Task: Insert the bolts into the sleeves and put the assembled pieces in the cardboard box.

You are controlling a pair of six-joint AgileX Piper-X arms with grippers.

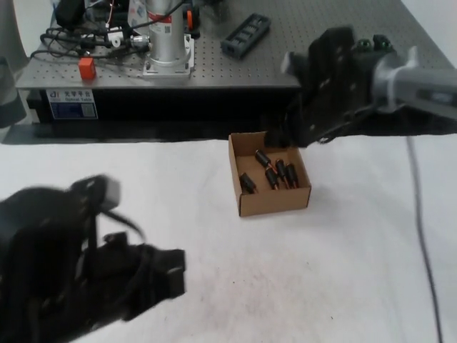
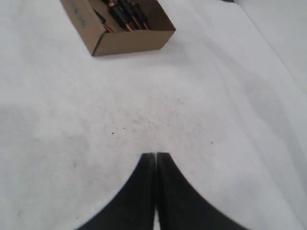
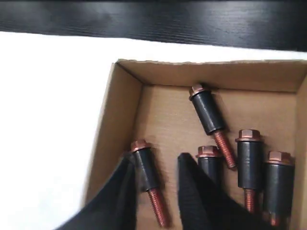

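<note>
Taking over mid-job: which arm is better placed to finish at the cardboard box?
Right. The right arm's fingers stand open above the cardboard box; the left arm's fingers, shut, are over white cloth apart from it.

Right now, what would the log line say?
cardboard box: five assembled pieces | right jaws: open above the box | left jaws: shut, empty

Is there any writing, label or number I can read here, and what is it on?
Blue-and-white label on the black bench front: too blurred to read.
Sticker on the silver post: too small to read.
Faint print on the cardboard box side: unreadable.
Nothing can be quoted.
</note>
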